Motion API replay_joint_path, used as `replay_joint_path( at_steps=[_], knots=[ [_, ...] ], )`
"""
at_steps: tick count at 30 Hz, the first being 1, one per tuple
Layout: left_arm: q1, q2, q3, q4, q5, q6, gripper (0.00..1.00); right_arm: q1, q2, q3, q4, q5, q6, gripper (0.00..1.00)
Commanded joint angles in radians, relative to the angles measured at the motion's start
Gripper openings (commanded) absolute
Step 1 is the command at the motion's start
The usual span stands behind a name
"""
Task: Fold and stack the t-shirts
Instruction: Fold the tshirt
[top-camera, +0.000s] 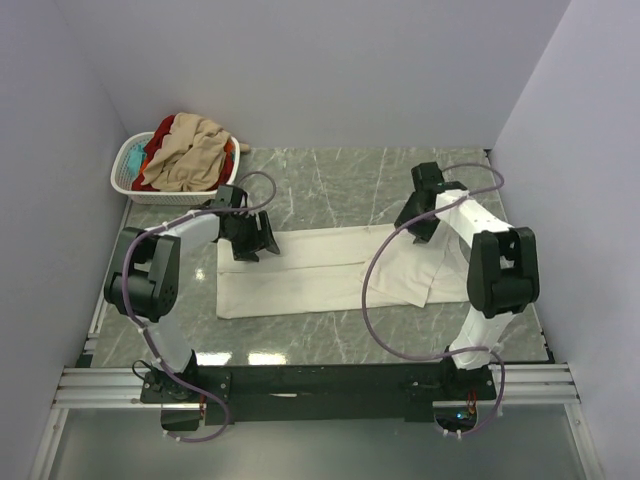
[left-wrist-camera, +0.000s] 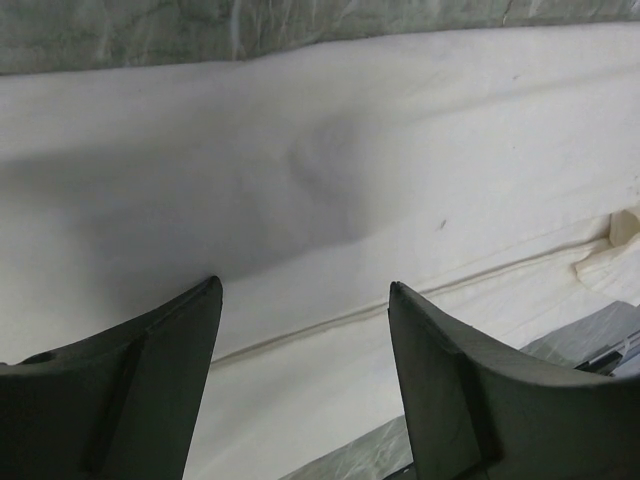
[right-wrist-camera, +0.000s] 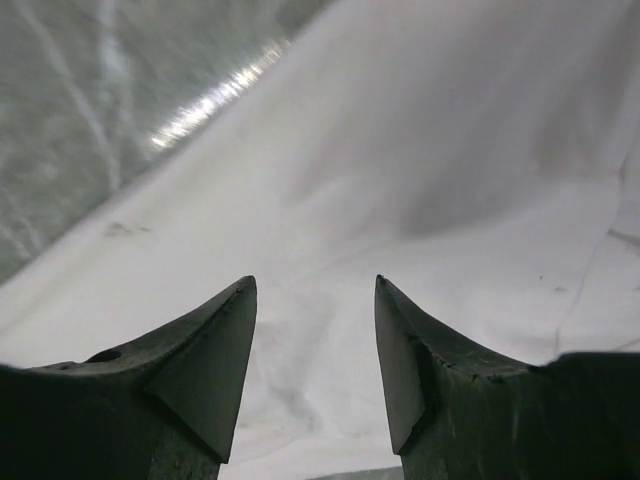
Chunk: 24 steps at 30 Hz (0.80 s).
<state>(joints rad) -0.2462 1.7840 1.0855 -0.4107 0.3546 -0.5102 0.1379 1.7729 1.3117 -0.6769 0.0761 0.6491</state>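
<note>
The cream shirt (top-camera: 310, 270) lies flat on the table (top-camera: 330, 185), directly under both sets of jaws — the left jaws gape wide, the right jaws stand parted, neither holding anything. Beyond the left jaws, tan and red shirts (top-camera: 185, 155) sit heaped.

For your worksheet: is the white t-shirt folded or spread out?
Partly folded: the white t-shirt lies as a long strip with overlapping layers.

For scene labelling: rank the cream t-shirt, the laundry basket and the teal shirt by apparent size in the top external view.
1. cream t-shirt, spread on the table
2. laundry basket
3. teal shirt, only a small patch showing
</note>
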Motion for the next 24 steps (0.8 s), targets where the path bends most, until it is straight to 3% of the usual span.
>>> replay_joint_path(
  at_steps=[1,13,24],
  knots=[
    [-0.004,-0.014,-0.035,0.053,-0.031,-0.016,0.74,-0.015,0.025,-0.045,0.037,-0.044,0.060,0.57],
    [-0.005,-0.104,-0.174,0.030,-0.071,-0.086,0.74,-0.031,0.227,0.096,-0.062,0.011,0.023,0.57],
    [-0.018,-0.173,-0.156,-0.076,0.017,-0.039,0.74,-0.037,0.463,0.504,-0.200,0.007,-0.011,0.57]
  ],
)
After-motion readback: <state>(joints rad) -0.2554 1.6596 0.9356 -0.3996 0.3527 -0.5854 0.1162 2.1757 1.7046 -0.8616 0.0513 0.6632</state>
